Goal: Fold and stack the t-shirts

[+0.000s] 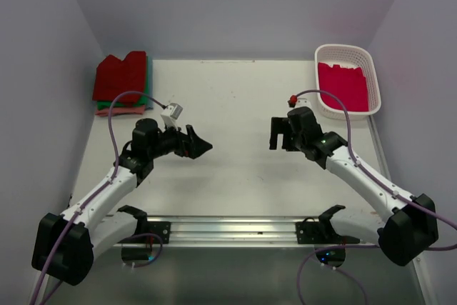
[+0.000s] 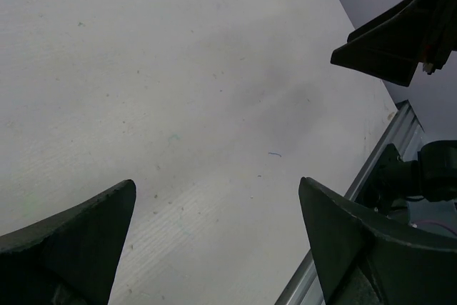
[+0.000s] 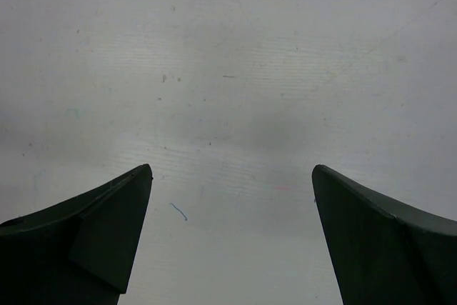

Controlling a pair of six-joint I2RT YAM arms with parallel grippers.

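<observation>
Cloth of the pink t-shirt (image 1: 344, 85), beyond the wide-apart, empty right gripper (image 1: 275, 135), looks limp and light: pinch a raised edge.

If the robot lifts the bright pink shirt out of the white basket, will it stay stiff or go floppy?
Probably floppy: the bright pink cloth t-shirt lies slumped inside the white plastic lattice basket, so it should droop when lifted. It looks thin, so likely light. The basket might slide if the cloth snags.
</observation>
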